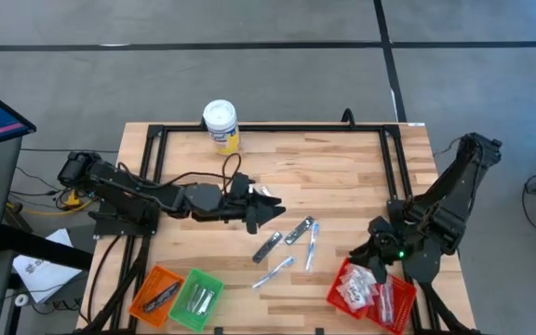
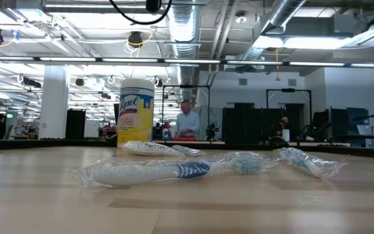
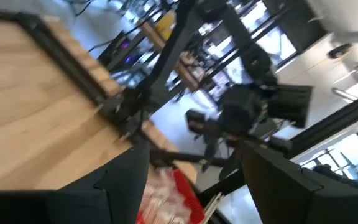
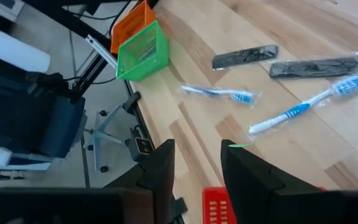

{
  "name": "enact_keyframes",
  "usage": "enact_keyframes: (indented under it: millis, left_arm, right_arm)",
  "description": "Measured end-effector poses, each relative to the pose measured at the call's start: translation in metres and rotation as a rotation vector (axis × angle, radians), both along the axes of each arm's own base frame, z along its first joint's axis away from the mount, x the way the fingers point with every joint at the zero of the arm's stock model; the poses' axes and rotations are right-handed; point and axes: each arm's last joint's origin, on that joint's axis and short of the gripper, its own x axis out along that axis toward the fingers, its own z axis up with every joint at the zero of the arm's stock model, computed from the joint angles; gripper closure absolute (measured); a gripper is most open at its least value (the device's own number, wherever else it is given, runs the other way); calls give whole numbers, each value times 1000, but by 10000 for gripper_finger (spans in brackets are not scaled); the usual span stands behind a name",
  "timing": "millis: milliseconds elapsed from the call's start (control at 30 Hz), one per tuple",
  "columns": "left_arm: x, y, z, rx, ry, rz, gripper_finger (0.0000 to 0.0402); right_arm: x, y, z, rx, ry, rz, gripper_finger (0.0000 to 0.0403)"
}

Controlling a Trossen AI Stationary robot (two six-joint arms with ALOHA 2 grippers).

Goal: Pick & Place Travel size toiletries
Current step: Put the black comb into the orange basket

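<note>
Left gripper [image 1: 270,216]: fingers spread, nothing between them, at mid-table beside the toiletries [image 1: 287,244].
Right gripper [image 1: 368,253]: above the red basket [image 1: 335,290]; we see a narrow gap between its fingers and nothing in it.
Toiletries: several wrapped items loose on the wood; sachets already in the red basket.
Our step: we judge the nearest comb [image 4: 244,56] next; we should straddle its narrow width and lift straight.
</note>
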Motion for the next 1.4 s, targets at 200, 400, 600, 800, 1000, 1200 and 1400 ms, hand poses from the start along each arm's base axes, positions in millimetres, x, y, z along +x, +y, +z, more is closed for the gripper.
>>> enact_keyframes:
  millis: [200,400,600,800,1000,1200,1400]
  left_arm:
    - [0,-4,-20,-44,170,-42,202]
    - [18,-14,-69,-127,398,-195,314]
    - [33,-27,-123,-185,602,-353,394]
    - [16,-38,-140,-124,801,-311,401]
    - [0,-48,-151,-116,920,-295,401]
    - [-4,-39,-162,-117,950,-266,401]
    - [0,-33,-162,-114,918,-262,401]
  right_arm:
    - [9,-7,0,2,4,-45,281]
    - [32,-18,-4,-55,63,49,281]
    - [74,-30,-19,-218,87,256,298]
    - [105,-35,-33,-504,36,458,346]
    - [130,-42,-53,-648,53,519,398]
    - [155,-56,-78,-725,109,525,387]
    - [172,-49,-113,-904,169,723,383]
